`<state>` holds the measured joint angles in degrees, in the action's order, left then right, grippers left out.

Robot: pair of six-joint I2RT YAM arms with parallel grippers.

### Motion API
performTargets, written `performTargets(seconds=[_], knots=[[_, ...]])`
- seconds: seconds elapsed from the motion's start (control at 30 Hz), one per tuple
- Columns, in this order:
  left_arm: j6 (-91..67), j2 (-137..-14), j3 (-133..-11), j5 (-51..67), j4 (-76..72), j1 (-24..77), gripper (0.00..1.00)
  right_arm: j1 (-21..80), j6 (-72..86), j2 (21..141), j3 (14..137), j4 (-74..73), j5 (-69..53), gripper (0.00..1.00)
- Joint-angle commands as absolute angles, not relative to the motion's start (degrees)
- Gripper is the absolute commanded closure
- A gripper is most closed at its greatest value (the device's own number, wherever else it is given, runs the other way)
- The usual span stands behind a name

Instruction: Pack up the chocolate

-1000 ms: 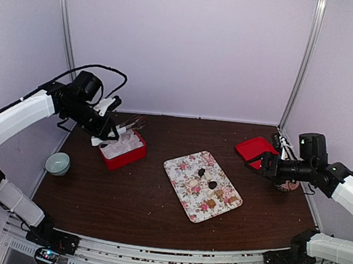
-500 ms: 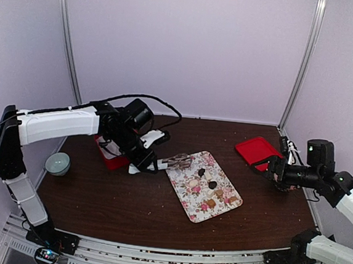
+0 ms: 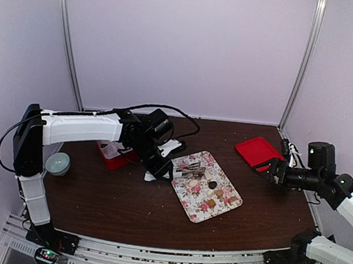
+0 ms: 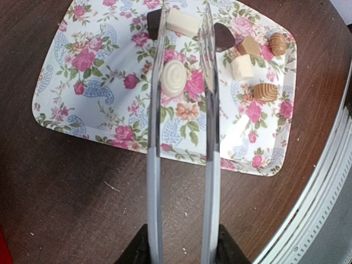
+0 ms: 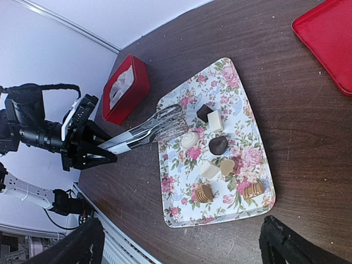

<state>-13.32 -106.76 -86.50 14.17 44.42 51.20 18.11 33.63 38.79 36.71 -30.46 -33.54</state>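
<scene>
Several chocolates lie on the floral tray (image 3: 216, 203): a white swirl round (image 4: 175, 78), a white bar (image 4: 183, 22), dark lumps (image 5: 219, 145), tan and striped brown pieces (image 4: 265, 92). My left gripper (image 3: 161, 166) (image 4: 181, 250) is shut on metal tongs (image 3: 190, 168) (image 4: 154, 137) (image 5: 159, 127). The tongs' arms stand apart and reach over the tray's far-left part. The white swirl round shows between them in the left wrist view, and nothing is held in them. My right gripper (image 3: 272, 172) (image 5: 181, 245) is open and empty, right of the tray.
A red box (image 3: 114, 155) (image 5: 124, 88) with white paper cups stands left of the tray, partly behind my left arm. Its red lid (image 3: 256, 150) (image 5: 327, 44) lies at the back right. A small pale bowl (image 3: 57, 163) sits at the left edge.
My left arm has swung right from the red box to the tray, carrying the tongs over the chocolates. My right gripper has drawn back slightly to the right.
</scene>
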Motion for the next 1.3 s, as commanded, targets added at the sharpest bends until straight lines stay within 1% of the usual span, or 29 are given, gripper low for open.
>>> performTargets(seconds=[0.0, 0.2, 0.57, 0.83, 0.97, 1.07, 1.27], knots=[[-14.16, -108.72, -89.24, 12.43, 42.13, 50.98, 0.65, 17.67, 33.75, 38.59, 36.46, -30.89, -32.65, 0.00], [-14.47, -111.39, -91.43, 11.88, 42.22, 50.93, 0.65, 17.62, 33.76, 38.59, 36.30, -30.99, -32.61, 0.00], [-16.28, -116.04, -96.93, 9.90, 42.52, 49.78, 0.70, 17.39, 33.16, 38.76, 36.99, -31.98, -32.52, 0.00], [-14.29, -119.05, -100.20, 13.84, 42.97, 49.57, 0.63, 16.98, 32.14, 38.76, 37.40, -32.96, -32.56, 0.00], [-13.60, -119.98, -101.28, 13.99, 43.36, 49.57, 0.62, 16.64, 31.90, 39.03, 37.28, -32.96, -32.86, 0.00], [-13.19, -120.94, -102.06, 14.07, 43.95, 49.58, 0.64, 16.38, 31.58, 39.18, 37.34, -32.96, -33.04, 0.00], [-13.10, -121.60, -102.65, 13.77, 44.03, 49.40, 0.70, 15.84, 31.13, 39.40, 37.69, -33.40, -33.50, 0.00]])
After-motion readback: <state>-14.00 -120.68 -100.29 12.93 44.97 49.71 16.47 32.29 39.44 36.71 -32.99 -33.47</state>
